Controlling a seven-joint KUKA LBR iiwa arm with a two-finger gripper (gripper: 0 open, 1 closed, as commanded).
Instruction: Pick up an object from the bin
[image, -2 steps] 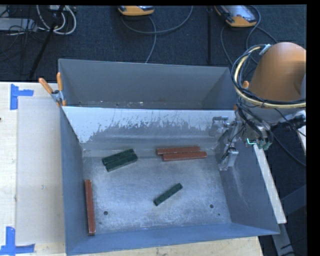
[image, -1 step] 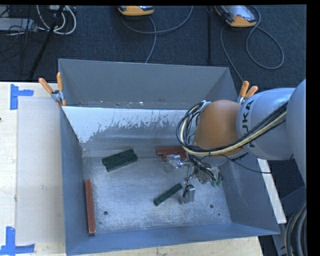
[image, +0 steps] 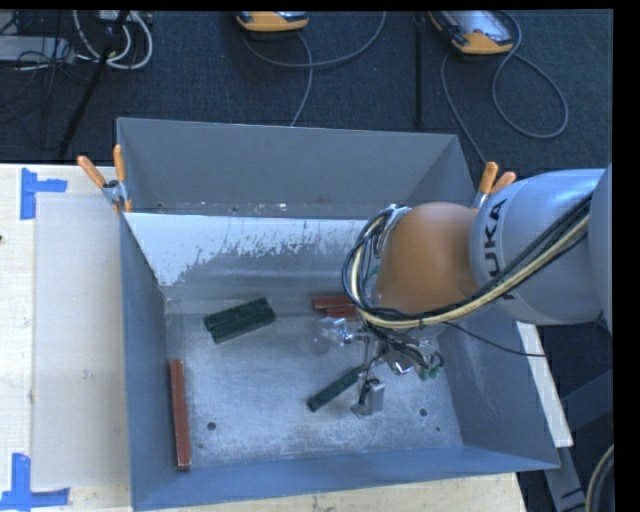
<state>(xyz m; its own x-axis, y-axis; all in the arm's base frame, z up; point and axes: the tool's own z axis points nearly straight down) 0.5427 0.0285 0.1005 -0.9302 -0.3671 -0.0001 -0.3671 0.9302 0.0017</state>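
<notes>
Dark green slim bar (image: 333, 391), probably plastic, is lying on the floor of the grey metal bin (image: 260, 425) toward its front right. Its long axis is slanting up and to the right, into the gripper (image: 368, 396), which is hanging at the bar's right end. I cannot tell whether the gripper is open or closed. A long reddish-brown strip (image: 179, 415) is lying well apart along the left wall. Farther back, a thicker dark green block (image: 239, 319) and a red-brown block (image: 331, 303) are sitting clear, leaving bare floor around the bar.

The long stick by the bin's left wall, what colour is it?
Reddish-brown stick, seen in the camera view.
</notes>
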